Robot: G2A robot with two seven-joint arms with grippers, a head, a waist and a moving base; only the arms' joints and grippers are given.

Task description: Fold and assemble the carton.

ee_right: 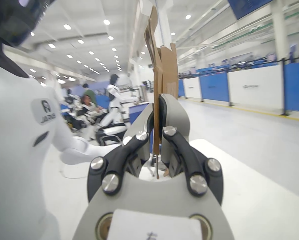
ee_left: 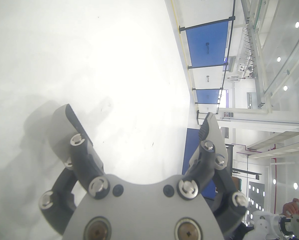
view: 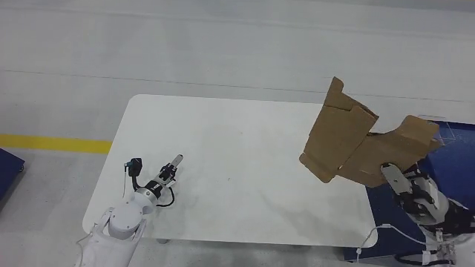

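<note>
Left tool (view: 170, 167) sits low over the bench (view: 245, 141) near its front-left corner, jaws wide apart, nothing in them. Carton (view: 345, 137) still flat, held tilted in the air over the bench's right edge. Right tool (view: 389, 172) below it, clamped tight on its lower flap.

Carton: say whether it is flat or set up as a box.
Flat, not assembled: the carton shows as thin panels, edge-on between the right gripper's shut fingers.
</note>
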